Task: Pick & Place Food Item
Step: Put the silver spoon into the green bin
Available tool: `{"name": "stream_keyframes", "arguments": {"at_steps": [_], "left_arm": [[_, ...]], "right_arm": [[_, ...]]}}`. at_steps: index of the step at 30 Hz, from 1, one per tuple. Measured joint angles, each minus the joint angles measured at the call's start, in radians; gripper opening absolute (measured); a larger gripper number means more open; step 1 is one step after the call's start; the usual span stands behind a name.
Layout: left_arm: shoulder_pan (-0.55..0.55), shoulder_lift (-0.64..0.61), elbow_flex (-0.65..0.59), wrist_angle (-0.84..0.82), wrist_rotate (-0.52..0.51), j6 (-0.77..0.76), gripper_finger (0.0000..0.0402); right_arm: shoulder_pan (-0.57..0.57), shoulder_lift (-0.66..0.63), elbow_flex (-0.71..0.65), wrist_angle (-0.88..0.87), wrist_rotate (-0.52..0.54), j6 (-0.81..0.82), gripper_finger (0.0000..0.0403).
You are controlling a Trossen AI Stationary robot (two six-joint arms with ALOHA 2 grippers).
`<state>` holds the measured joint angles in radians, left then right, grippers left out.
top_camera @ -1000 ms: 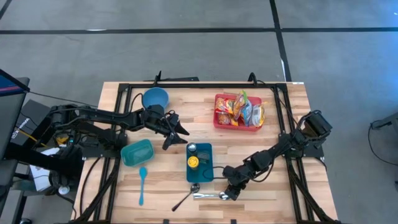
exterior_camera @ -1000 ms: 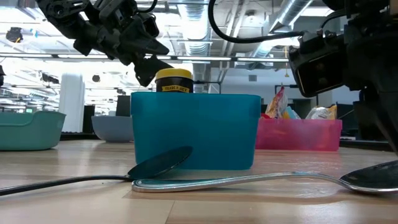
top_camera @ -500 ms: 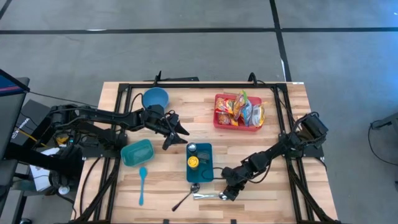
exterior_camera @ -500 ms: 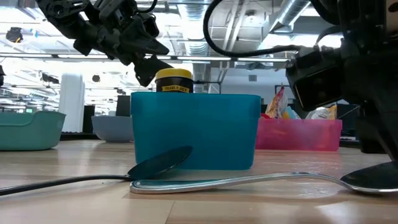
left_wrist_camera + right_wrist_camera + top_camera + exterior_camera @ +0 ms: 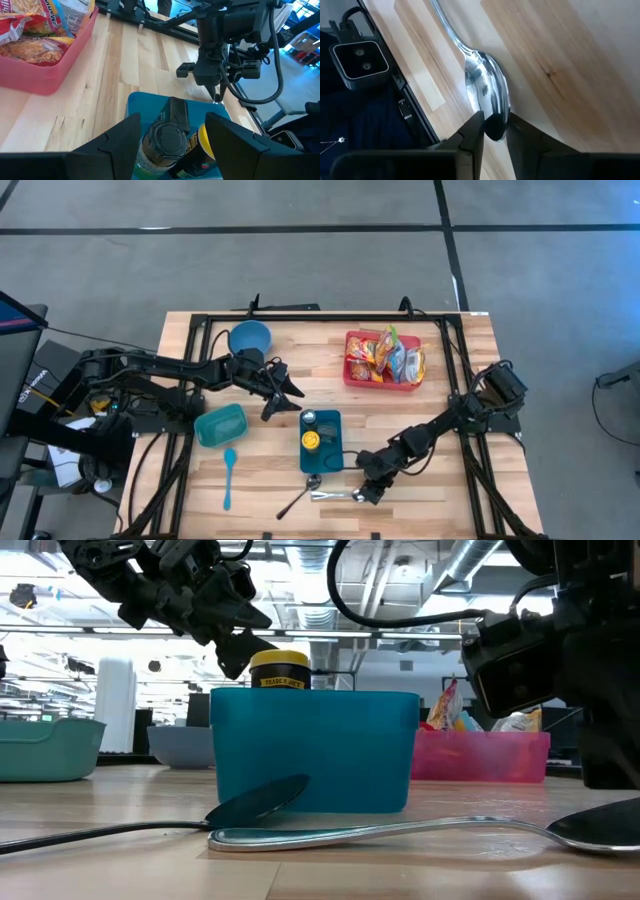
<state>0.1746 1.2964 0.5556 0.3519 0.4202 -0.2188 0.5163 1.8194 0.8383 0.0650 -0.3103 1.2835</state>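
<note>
Standing in the blue bin (image 5: 335,423) near the tabletop's middle, a yellow-lidded jar (image 5: 311,441) and a dark-lidded jar (image 5: 309,418) are noted. Left gripper (image 5: 285,402) is held above and just beside the bin, jaws released, nothing between them. Snack packets (image 5: 385,355) are heaped in the red tray (image 5: 350,376) toward the far edge. At the front edge, the silver spoon (image 5: 335,495) is flanked at its bowl by the right gripper (image 5: 366,492); whether its jaws are clenched cannot be told.

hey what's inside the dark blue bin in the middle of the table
The blue bin holds a yellow-lidded jar and a dark-lidded jar, standing upright. A dark item lies beside them.
</note>
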Motion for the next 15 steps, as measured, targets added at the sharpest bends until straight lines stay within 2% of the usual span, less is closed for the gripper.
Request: {"name": "stream_keyframes", "arguments": {"at_steps": [15], "left_arm": [[0.000, 0.000, 0.000, 0.000, 0.000, 0.000, 0.0218]], "right_arm": [[-0.002, 0.000, 0.000, 0.002, 0.019, -0.008, 0.0010]]}}
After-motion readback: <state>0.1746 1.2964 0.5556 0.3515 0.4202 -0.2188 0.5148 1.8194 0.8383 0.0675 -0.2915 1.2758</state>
